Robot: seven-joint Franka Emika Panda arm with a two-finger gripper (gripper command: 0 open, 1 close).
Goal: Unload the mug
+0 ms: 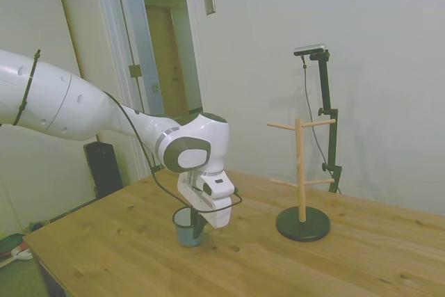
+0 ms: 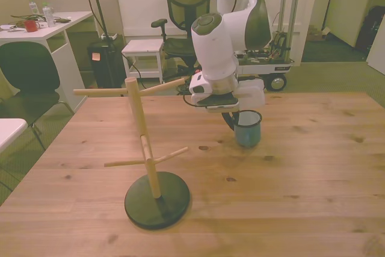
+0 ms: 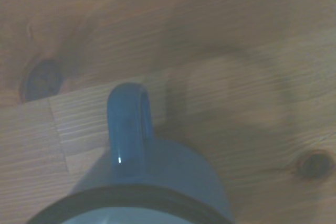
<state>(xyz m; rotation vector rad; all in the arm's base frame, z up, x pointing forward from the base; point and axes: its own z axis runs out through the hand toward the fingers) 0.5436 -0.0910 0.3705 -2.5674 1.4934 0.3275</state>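
Mug [image 2: 248, 128] upright on table [image 2: 313, 167], off rack [image 2: 148, 154]; gripper [image 2: 233, 118] at rim, seemingly holding; grip unclear.

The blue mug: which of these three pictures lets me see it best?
The front view: the mug stands upright on the table, mostly clear below the gripper. The side view has the gripper partly covering it. The wrist view shows only a blurred handle and dark rim.

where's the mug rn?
The mug stands upright on the table, directly under the hand, to the front view's right of the wooden mug tree, apart from it.
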